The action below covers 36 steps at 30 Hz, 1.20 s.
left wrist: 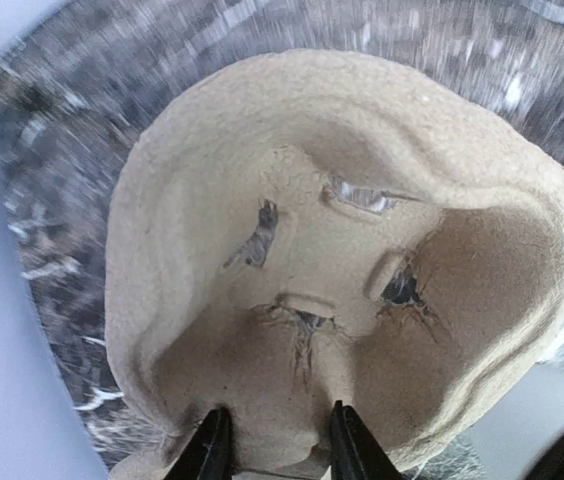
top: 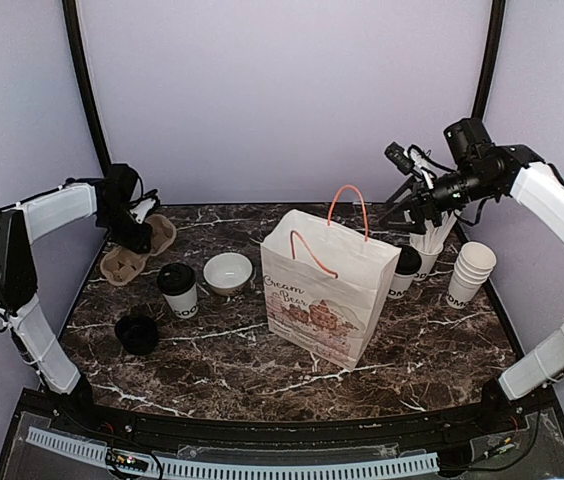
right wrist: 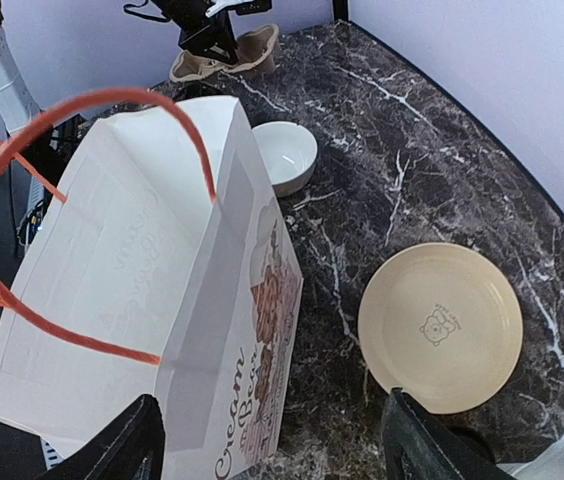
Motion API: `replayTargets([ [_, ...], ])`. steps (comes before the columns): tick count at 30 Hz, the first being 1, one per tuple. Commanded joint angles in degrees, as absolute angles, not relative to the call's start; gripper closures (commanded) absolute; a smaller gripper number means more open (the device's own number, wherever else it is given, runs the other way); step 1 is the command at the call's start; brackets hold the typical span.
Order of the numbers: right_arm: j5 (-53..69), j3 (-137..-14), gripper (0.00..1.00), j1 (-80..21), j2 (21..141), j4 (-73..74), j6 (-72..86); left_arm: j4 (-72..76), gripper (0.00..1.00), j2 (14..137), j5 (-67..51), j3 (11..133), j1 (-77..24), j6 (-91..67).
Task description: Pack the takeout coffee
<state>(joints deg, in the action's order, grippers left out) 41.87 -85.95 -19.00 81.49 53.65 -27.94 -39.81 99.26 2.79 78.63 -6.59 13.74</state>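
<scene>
One lidded white coffee cup (top: 177,290) stands on the left of the table. The second lidded cup (top: 405,270) stands at the right, partly hidden behind the white paper bag (top: 327,290) with orange handles, whose top is open. My left gripper (top: 132,228) is at the back left, shut on the rim of a brown cardboard cup carrier (top: 140,250). That carrier (left wrist: 342,250) fills the left wrist view, with its rim pinched in my gripper (left wrist: 277,455). My right gripper (top: 417,205) is raised above the right cups, open and empty (right wrist: 277,450), over the bag (right wrist: 132,280).
A white bowl (top: 228,272) sits between the left cup and the bag. A black lid stack (top: 137,333) lies front left. Stacked lidless cups (top: 470,272) and a cup of white sticks (top: 427,245) stand at the right. A cream plate (right wrist: 440,325) lies behind the bag.
</scene>
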Motion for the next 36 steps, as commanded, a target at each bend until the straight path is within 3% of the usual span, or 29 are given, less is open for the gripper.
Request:
replayTargets([
  [1,43.62,-92.24,0.23,-19.68,83.71,55.59,-28.13,-40.13,0.71,90.08,1.00,83.60,-6.69,12.44],
  [15,48.65,-102.32,0.16,-31.71,88.57,70.60,-36.93,-38.98,0.69,72.43,-19.01,86.72,-26.35,11.17],
  [21,44.11,-105.82,0.13,-31.79,88.18,71.21,-33.90,-30.28,0.70,68.11,-27.42,86.44,-32.62,6.71],
  [27,35.20,-101.74,0.12,-34.92,88.59,63.87,-25.54,-20.97,0.71,68.69,-33.70,88.73,-35.55,3.18],
  [32,27.00,-101.43,0.26,-35.51,90.27,59.92,-20.26,-15.95,0.73,71.93,-35.08,91.00,-37.68,3.29],
  [34,25.42,-101.66,0.37,-35.51,90.50,58.85,-19.35,-11.88,0.72,73.04,-36.21,90.72,-38.22,3.26],
  [36,24.77,-102.17,0.58,-35.51,90.86,58.18,-18.93,-7.20,0.72,74.58,-37.89,90.50,-38.46,2.63],
])
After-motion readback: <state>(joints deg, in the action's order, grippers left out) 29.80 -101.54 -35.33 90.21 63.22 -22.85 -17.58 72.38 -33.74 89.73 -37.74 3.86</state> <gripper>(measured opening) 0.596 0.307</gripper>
